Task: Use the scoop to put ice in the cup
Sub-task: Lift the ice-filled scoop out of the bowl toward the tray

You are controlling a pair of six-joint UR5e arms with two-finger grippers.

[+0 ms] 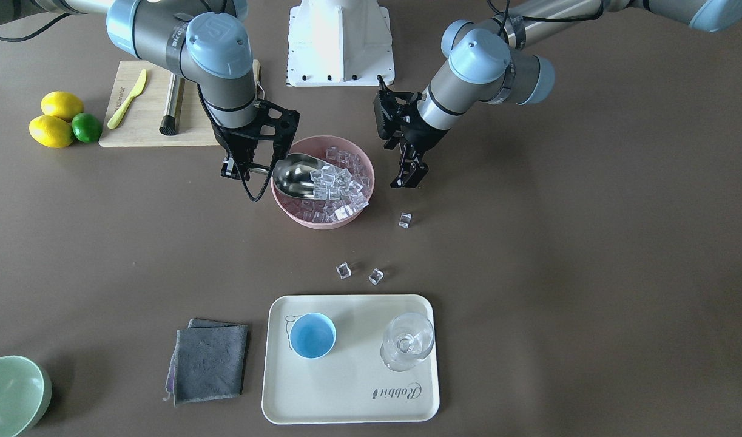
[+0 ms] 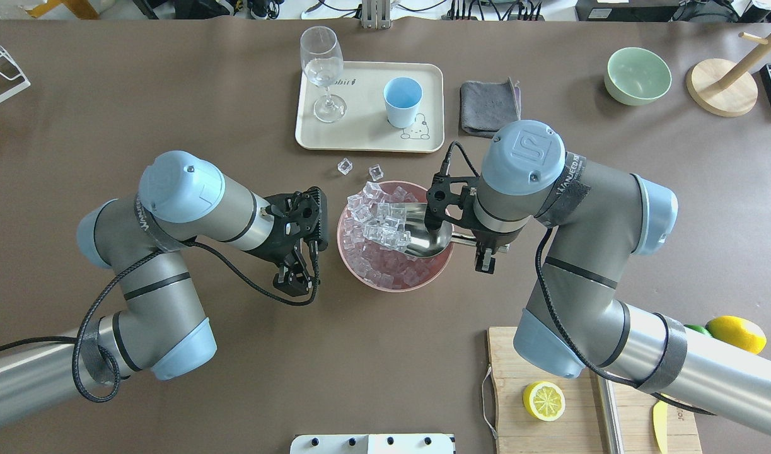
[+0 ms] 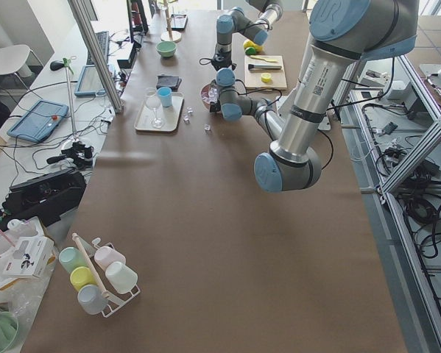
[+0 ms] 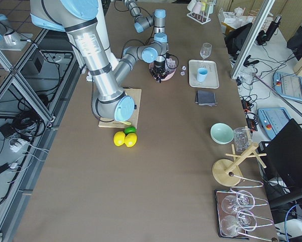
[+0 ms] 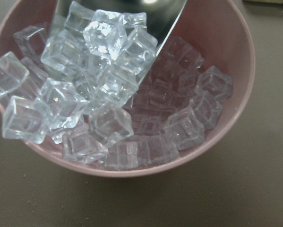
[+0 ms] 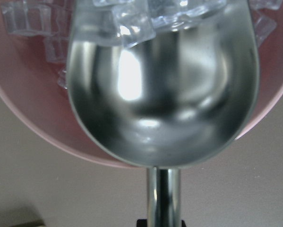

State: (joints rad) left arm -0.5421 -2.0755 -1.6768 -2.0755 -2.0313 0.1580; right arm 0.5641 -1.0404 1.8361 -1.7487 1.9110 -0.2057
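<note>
My right claw (image 2: 481,244) is pinched on the thin handle of the scoop (image 2: 426,238), whose trough lies in the pink bowl (image 2: 394,287) with ice (image 2: 382,224) heaped at its mouth. The scoop's long axis runs across the table, mouth towards my left side. The cup (image 2: 402,101) stands on the tray (image 2: 360,142) well beyond the bowl, almost square off that axis, so I judge I must lift and swing the mouth forward. My left claw (image 2: 294,277) hangs beside the bowl; whether it is spread I cannot tell
</note>
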